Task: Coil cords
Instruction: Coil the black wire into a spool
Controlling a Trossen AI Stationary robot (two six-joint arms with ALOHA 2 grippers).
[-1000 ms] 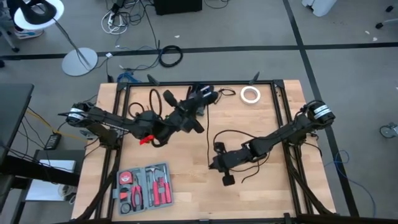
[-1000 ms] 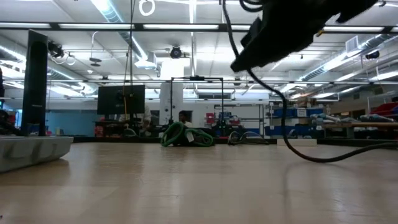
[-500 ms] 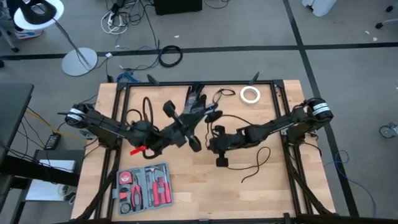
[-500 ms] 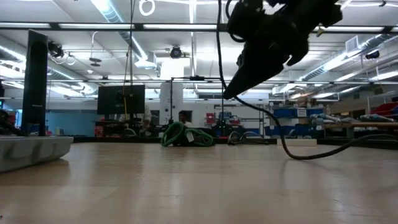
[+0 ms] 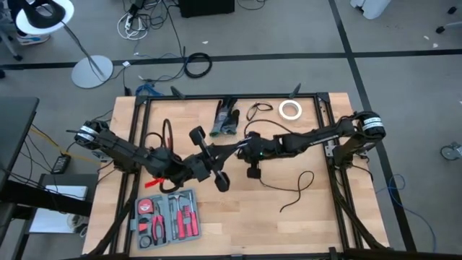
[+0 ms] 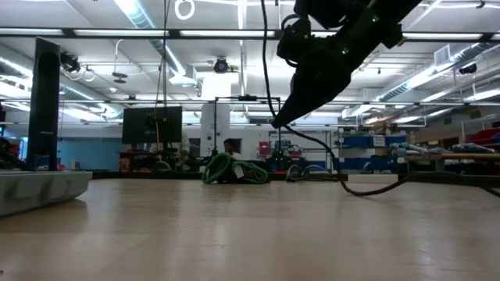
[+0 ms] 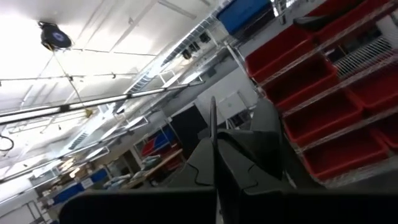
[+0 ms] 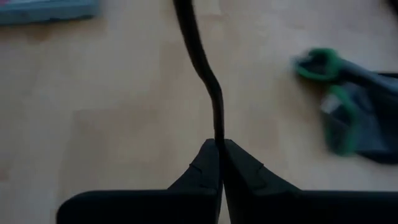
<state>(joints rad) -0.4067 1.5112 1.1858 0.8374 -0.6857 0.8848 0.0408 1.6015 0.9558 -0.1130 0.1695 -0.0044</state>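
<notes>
As seen from above, the right gripper was held mid-table, a black cord trailing from it across the table to a loose end. The left gripper was set just beside it, near a tool case.

Low view: cord sagged to the tabletop.

Left wrist: fingers pressed together, cord edge between.

Right wrist: fingers were clamped on the cord; green-edged glove beyond.

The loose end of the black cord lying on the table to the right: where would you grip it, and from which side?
Grip the cord's loose tail on its straight stretch just before the free end, coming straight down from above. It lies flat on bare wood, clear of the right gripper, which is already pinching the same cord higher up.
</notes>
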